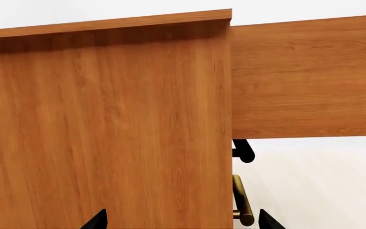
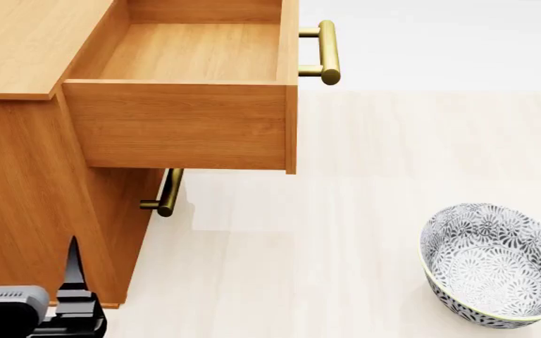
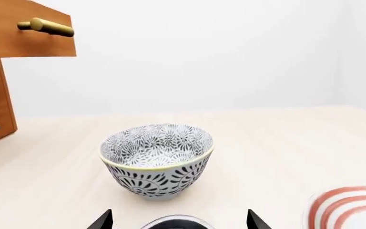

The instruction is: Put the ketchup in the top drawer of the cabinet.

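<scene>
Top drawer (image 2: 181, 123) of orange-brown wood with a brass bar handle (image 2: 327, 51), pulled fully out of the boxy orange-brown wooden cabinet (image 2: 26, 211) at the left of the head view, its inside bare. Opening step judged done; fetching and placing the ketchup both left. No small red-labelled tin visible in any view, so its place unknown. Grey-patterned ceramic bowl (image 2: 494, 264) near and to the right on the pale floor, well apart from the cabinet; empty inside in the right wrist view. Left gripper (image 1: 181, 220) low beside the cabinet's side panel, tips spread wide, holding nothing. Right gripper (image 3: 179, 220) facing the bowl, likewise spread wide and empty. Red-striped white plate (image 3: 351, 210) edge just right of it.
</scene>
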{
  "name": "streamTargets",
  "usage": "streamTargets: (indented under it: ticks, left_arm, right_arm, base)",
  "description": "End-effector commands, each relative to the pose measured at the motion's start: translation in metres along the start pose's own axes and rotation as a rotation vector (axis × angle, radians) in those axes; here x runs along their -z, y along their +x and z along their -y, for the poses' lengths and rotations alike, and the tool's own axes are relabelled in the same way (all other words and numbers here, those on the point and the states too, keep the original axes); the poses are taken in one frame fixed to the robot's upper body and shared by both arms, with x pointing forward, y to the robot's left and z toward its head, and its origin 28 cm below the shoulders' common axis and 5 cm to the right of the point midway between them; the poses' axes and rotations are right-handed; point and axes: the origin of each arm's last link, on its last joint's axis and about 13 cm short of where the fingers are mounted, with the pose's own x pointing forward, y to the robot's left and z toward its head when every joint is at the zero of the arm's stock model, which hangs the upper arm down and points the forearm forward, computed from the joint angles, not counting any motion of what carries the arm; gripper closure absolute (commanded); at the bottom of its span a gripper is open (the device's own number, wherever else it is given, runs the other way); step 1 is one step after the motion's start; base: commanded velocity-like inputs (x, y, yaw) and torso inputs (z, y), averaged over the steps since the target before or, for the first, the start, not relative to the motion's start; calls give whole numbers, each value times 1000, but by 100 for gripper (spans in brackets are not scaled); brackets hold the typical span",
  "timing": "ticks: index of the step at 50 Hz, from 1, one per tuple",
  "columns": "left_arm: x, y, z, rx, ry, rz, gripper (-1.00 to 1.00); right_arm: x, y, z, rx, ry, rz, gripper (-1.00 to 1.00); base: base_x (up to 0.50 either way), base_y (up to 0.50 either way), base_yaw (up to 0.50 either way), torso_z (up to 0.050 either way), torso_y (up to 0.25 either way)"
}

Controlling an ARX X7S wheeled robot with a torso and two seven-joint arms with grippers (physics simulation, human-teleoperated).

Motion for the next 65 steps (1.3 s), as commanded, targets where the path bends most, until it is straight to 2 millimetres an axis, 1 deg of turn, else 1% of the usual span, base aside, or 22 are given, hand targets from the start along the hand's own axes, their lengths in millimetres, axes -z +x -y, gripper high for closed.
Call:
streamTargets:
  ticks: [1, 18, 31, 36, 37, 51, 56, 61, 65]
  left_arm:
    - [0, 1, 1, 2, 1, -3, -100]
    - [3, 1, 0, -1, -2, -7, -100]
    - [4, 2, 1, -1, -1, -12, -100]
    - [5, 2, 1, -1, 1, -14, -100]
    - [5, 2, 1, -3, 0, -15, -100]
    - [6, 3, 1, -3, 0, -18, -100]
    - [5, 2, 1, -2, 0, -19, -100]
    - [5, 2, 1, 5, -6, -18, -100]
    - [6, 1, 1, 7, -9, -19, -100]
  right_arm:
    - [9, -1, 0, 3, -6, -25, -100]
    - [17, 3, -1, -10, -16, -57, -100]
    - [36, 2, 1, 4, -21, -117, -100]
    - [39, 1, 3, 18, -19, -120, -100]
    - [38, 0, 5, 33, -10, -118, 100]
    - [31, 1, 6, 38, -20, -88, 100]
    - [16, -3, 9, 57, -27, -32, 100]
    - [-3, -14, 6, 56, -38, 19, 100]
    - [-14, -20, 3, 55, -37, 49, 100]
  base:
    - [0, 0, 0, 0, 0]
    - [0, 0, 0, 0, 0]
    - [0, 0, 0, 0, 0]
    - [0, 0, 0, 0, 0]
    - [0, 0, 0, 0, 0]
    - [0, 0, 0, 0, 0]
    - [0, -1, 0, 0, 0]
    - [0, 0, 0, 0, 0]
    - [0, 0, 0, 0, 0]
